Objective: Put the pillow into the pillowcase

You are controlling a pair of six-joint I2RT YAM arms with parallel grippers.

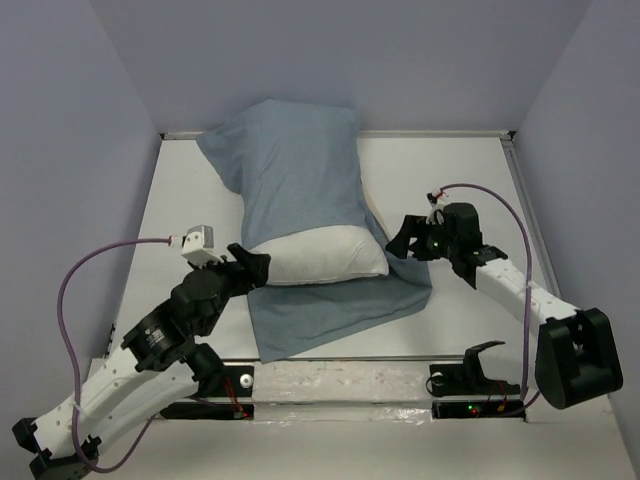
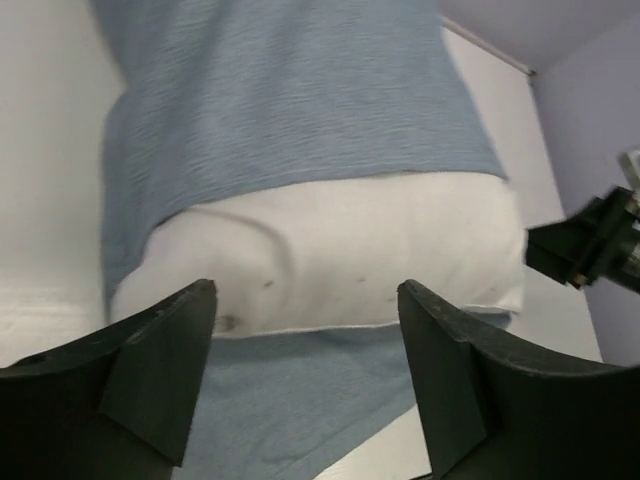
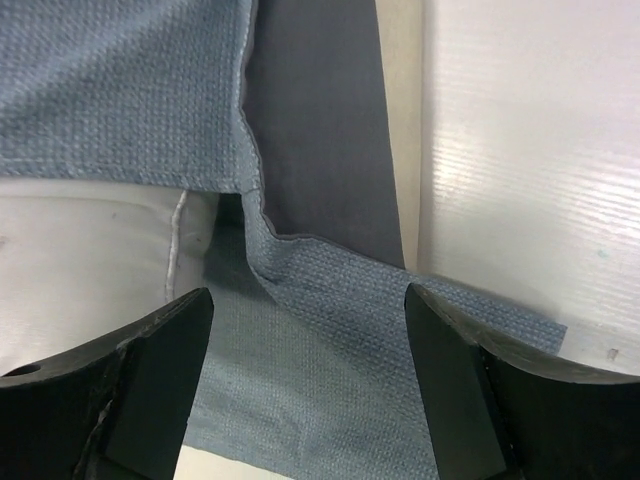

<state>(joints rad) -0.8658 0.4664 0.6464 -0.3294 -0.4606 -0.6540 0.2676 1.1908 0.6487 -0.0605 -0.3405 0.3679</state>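
Left wrist, left gripper (image 2: 305,295) agape, facing pillow (image 2: 400,235)

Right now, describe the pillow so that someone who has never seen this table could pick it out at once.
On the white table, a large blue-grey pillowcase lies across the middle. The pillow pokes out of its near, open end. It is the only plump, plain white cushion there, with blue-grey cloth draped over its far part and spread beneath it.
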